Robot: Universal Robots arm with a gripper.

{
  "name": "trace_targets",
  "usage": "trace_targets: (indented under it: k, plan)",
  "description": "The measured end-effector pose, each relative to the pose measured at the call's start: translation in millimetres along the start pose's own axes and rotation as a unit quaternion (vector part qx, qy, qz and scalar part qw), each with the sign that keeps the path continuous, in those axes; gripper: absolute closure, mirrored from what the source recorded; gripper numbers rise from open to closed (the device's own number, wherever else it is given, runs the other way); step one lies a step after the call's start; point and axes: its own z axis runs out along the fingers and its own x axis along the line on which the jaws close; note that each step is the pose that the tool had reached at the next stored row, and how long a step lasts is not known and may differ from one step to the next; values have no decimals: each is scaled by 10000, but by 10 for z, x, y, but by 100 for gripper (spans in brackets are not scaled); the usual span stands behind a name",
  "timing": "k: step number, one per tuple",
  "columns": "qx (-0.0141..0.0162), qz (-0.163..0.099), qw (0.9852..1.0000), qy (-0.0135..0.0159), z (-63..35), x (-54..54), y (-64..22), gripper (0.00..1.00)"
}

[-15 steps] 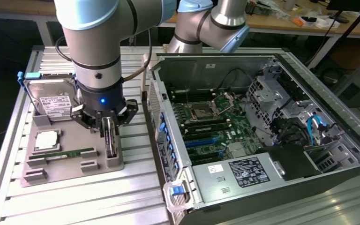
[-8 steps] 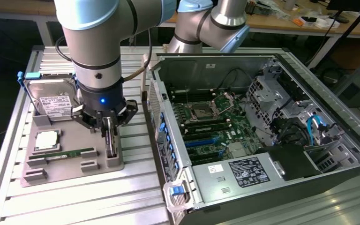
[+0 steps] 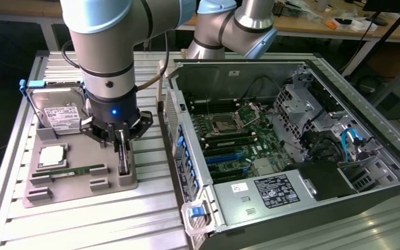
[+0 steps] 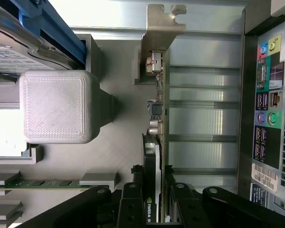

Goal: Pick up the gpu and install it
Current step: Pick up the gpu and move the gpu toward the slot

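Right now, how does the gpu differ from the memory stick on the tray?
The gpu carries a silver bracket; the memory stick has none. The gpu is thicker, with a black cover; the stick is a thin strip. The gpu sits under the tool; the stick lies apart, at right angles to it. Both are green boards on edge in the tray.

HDD (image 3: 60, 112), CPU (image 3: 51, 155), RAM stick (image 3: 78, 170) in tray (image 3: 82, 191) | PC case (image 3: 235, 78) open beside
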Motion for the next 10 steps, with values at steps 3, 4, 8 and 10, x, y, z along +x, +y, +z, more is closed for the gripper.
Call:
trace_targets:
  k: [3,4,8,10]
  plan:
    - [0,0,10000,0,0,0,0,73]
    - [0,0,10000,0,0,0,0,73]
    - [0,0,10000,0,0,0,0,73]
    - [0,0,10000,0,0,0,0,73]
